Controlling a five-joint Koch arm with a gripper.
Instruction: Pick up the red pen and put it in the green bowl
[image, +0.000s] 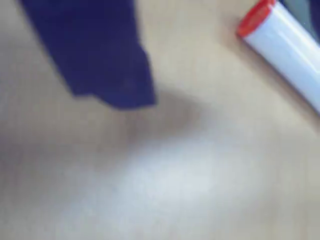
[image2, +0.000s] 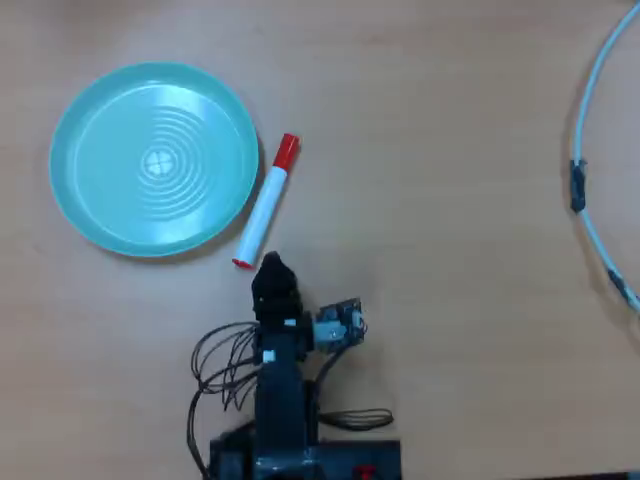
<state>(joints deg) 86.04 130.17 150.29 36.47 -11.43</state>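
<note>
Where the overhead camera looks straight down, we see a pale wood-grain tabletop (image2: 430, 130) filling the whole picture, evenly lit, with no wall or floor showing. Our arm (image2: 280, 400) rises from its base at the bottom edge, thin black wires looping out beside it. Our fingers (image2: 272, 270) point up the picture, ending just below the red pen's (image2: 266, 203) small red tail; from above they merge into one dark mass, so we cannot tell whether they are spread or pressed together. They hold nothing.

The red pen lies flat on the wood, slightly slanted, its red cap toward the top, just beside the right rim of the green bowl (image2: 75, 210); whether pen and rim touch we cannot tell. The bowl sits at upper left.

A thin white cable (image2: 590, 90) curves along the right edge.

From the wrist view, blurred, one dark blue finger (image: 100, 55) hangs over bare wood, and the pen's red tail and white barrel (image: 287, 42) show at upper right.
</note>
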